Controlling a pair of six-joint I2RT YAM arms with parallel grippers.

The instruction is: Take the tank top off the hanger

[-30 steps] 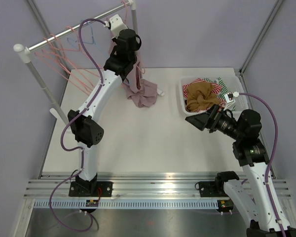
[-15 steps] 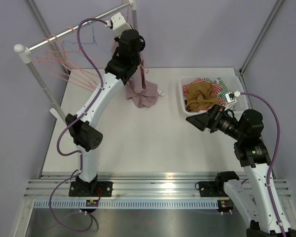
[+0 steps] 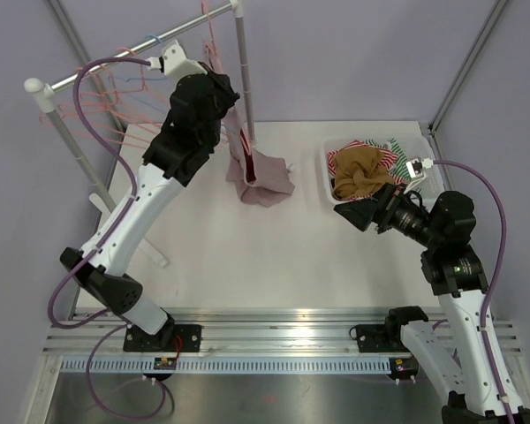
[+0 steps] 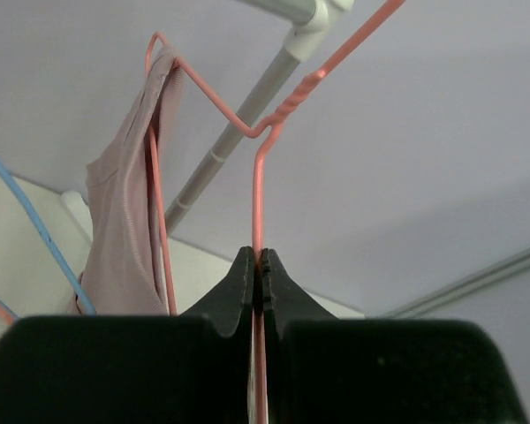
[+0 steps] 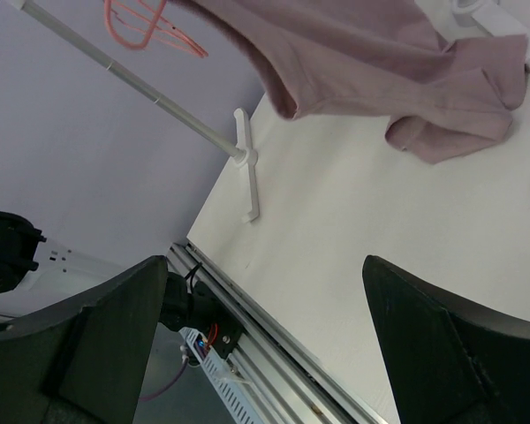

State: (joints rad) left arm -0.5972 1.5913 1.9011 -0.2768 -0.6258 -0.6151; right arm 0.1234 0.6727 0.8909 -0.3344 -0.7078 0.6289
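A mauve tank top point(image 3: 263, 174) hangs by one strap from a pink wire hanger point(image 4: 257, 190), and its lower part lies bunched on the table. My left gripper point(image 3: 214, 95) is raised near the rack's right end. In the left wrist view the left gripper point(image 4: 256, 258) is shut on the hanger's wire, and the tank top's strap point(image 4: 122, 221) drapes over the hanger's left shoulder. My right gripper point(image 3: 350, 215) is open and empty, held above the table to the right of the tank top. In the right wrist view the right gripper point(image 5: 269, 344) points at the tank top point(image 5: 380, 62).
A white clothes rail point(image 3: 115, 66) with several pink hangers point(image 3: 102, 102) and a blue one runs across the back left, with its upright pole point(image 3: 244, 84) beside the tank top. A white bin point(image 3: 329, 187) of clothes stands at the back right. The rack's foot point(image 5: 247, 181) rests on the table.
My left arm has swung left and toward the front, carrying the hanger along. The tank top's bunched part has slid a little right on the table. The right arm has barely moved.
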